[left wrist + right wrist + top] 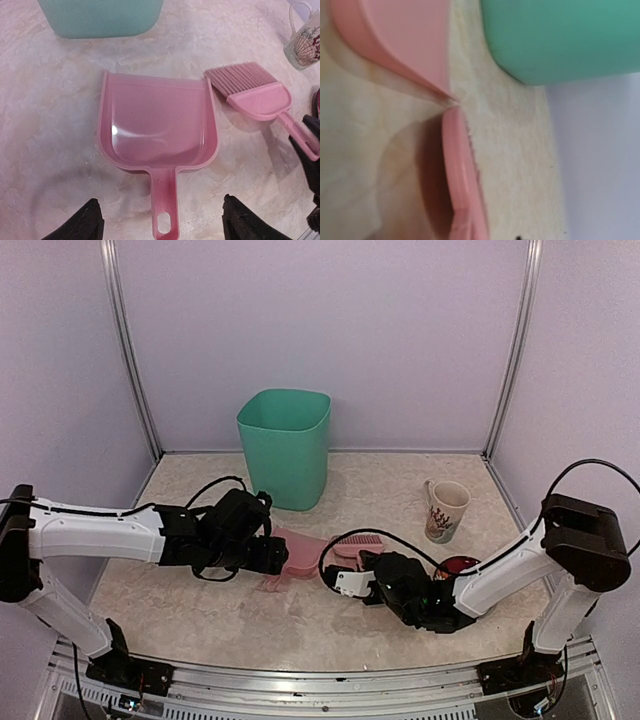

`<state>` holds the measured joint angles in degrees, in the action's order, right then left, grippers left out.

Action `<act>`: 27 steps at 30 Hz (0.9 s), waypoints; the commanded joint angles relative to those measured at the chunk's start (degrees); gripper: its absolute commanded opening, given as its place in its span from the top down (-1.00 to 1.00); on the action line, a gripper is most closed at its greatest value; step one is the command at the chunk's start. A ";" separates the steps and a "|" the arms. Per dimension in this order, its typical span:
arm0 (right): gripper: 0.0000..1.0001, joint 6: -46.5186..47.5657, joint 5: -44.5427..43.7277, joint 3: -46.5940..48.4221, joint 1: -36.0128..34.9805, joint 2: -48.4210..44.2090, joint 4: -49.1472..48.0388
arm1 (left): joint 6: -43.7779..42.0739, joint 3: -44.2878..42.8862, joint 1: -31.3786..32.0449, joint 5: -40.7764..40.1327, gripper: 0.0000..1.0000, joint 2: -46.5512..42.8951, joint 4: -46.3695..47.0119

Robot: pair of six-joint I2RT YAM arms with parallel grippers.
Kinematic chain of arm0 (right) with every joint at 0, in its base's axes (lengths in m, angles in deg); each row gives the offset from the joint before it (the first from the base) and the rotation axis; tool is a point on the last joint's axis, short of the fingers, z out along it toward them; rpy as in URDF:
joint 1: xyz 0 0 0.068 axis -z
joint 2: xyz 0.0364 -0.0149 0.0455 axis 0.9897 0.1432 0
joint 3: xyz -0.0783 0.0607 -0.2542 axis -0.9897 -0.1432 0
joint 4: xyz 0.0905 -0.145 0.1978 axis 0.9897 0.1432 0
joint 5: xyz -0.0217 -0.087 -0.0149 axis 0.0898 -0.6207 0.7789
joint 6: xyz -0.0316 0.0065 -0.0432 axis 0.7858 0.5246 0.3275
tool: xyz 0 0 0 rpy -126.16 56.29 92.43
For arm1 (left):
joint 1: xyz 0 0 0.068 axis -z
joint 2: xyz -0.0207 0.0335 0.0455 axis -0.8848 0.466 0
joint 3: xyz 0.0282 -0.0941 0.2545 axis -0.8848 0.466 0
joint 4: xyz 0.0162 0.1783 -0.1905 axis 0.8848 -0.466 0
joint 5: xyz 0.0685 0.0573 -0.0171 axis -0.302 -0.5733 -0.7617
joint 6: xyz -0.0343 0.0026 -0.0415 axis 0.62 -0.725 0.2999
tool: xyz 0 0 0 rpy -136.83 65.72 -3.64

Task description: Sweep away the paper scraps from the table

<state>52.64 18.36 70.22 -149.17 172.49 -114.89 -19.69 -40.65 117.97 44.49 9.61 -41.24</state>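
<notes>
No paper scraps show clearly on the table (200, 605). A pink dustpan (300, 552) lies flat at the centre, handle toward me, and it shows empty in the left wrist view (157, 125). My left gripper (272, 560) is open, its fingers (90, 222) either side of the handle end, not touching it. A pink brush (360, 543) lies right of the pan, bristles (240, 77) on the table. My right gripper (347, 580) is at its handle and is partly open. Its fingers are almost hidden in the right wrist view.
A teal bin (285, 445) stands behind the dustpan. A patterned mug (445, 510) stands at the back right. A dark red round thing (462, 564) lies partly hidden behind my right arm. Walls close in the sides and back.
</notes>
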 commanded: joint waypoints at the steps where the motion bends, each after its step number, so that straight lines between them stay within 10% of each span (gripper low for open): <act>1: 0.28 -3.60 0.56 0.55 -1.47 1.02 1.67 | 0.52 1.12 -4.28 2.11 -0.66 -6.33 0.85; 27: -0.99 -34.79 22.82 0.91 -1.35 -20.67 27.45 | -8.39 -6.09 -25.21 8.00 -0.97 -17.78 -7.67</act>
<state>24.40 37.02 70.25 -151.20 157.47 -92.09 -25.99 -44.61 95.11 51.99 -6.17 -48.26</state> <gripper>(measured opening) 0.921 0.986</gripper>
